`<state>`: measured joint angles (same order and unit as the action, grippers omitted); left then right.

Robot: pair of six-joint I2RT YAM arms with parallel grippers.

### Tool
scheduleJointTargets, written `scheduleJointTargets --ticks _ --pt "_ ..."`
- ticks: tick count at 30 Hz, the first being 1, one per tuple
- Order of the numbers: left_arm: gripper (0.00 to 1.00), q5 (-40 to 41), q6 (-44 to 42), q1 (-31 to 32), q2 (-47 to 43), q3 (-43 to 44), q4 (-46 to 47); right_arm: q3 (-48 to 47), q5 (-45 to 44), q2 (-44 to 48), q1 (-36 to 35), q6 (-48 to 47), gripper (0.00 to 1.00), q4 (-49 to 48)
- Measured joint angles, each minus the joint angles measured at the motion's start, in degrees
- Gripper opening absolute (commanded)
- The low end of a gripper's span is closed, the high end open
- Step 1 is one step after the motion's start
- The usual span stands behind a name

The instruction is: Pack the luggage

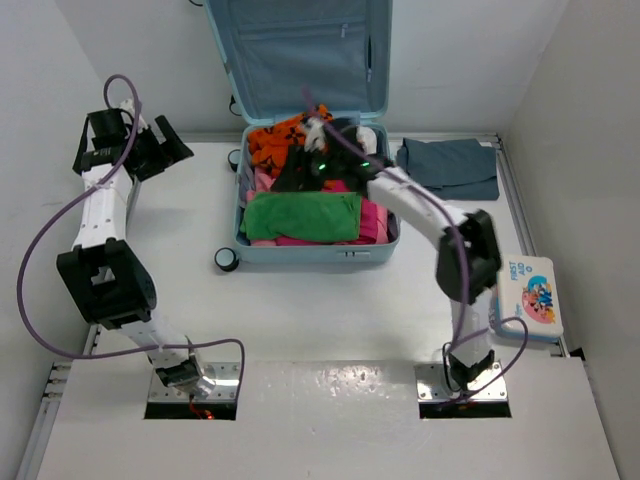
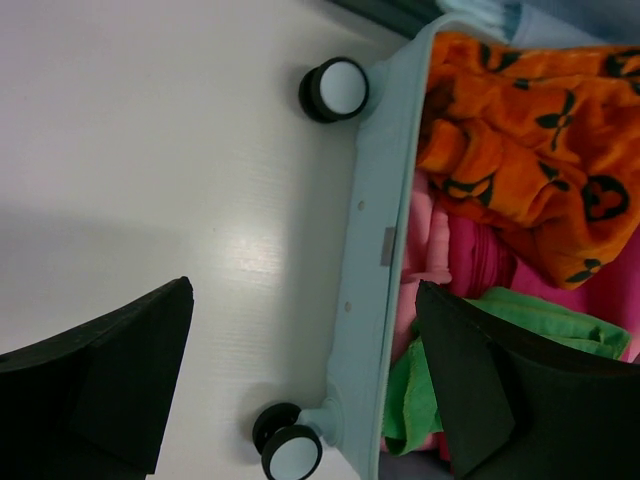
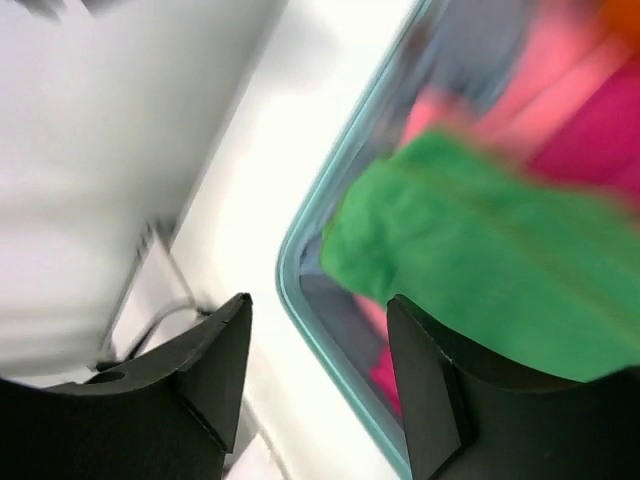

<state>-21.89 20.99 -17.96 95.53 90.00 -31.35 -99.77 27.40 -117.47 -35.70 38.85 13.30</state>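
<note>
Several garments already lie in the luggage [image 1: 300, 252], which sits open at the far middle of the table [image 1: 330, 320] with its lid [image 1: 300, 50] propped upright against the back wall. An orange patterned cloth [image 1: 275, 140] fills the far end, pink and magenta pieces [image 1: 375, 220] are bunched under and beside it, and a folded green cloth [image 1: 300, 215] lies across the near end. The shell looks close to full. The right gripper [image 3: 320, 310] hangs over the contents above the green cloth; its wrist view is blurred, but the fingers stand apart with nothing between them. The left gripper [image 2: 305, 290] is off to the left over bare table, just outside the case's wheeled side, spread wide and empty. One folded grey-blue cloth [image 1: 450, 168] lies on the table just right of the case, apart from it, and a first-aid box [image 1: 530, 295] sits at the right edge. By my reading the packing is largely done. The grey-blue cloth probably has to go in, perhaps the box too, and then the lid must come down; it is not yet closed.
</note>
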Motion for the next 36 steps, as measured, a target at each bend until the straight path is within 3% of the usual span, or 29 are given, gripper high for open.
scheduleJointTargets --ticks 6,9,14,21,28,33,36 --pt "0.94 1.3 0.0 3.6 0.0 2.1 3.1 6.4 -11.1 20.3 16.9 -5.3 0.55 0.5" --pt "0.94 2.4 0.2 5.9 0.7 2.9 4.0 7.4 -18.6 22.5 25.5 -6.8 0.54 0.6" --pt "0.94 3.6 0.6 8.1 2.9 4.5 5.0 8.2 -22.1 12.6 32.9 -7.0 0.55 1.3" --pt "0.94 7.2 -0.8 8.5 3.4 4.7 4.8 4.8 -22.4 -7.1 35.1 -10.3 0.73 4.5" --pt "0.94 10.3 -2.7 8.0 3.4 4.7 4.4 -8.8 -25.7 -17.4 35.2 -12.6 0.77 6.6" --pt "0.94 12.5 -4.2 7.6 3.4 4.7 4.0 -22.3 -35.5 -24.2 34.0 -18.3 0.77 11.3" --pt "0.94 13.2 -4.5 7.6 3.4 4.7 3.9 -23.7 -38.8 -26.0 32.9 -20.7 0.77 14.7"
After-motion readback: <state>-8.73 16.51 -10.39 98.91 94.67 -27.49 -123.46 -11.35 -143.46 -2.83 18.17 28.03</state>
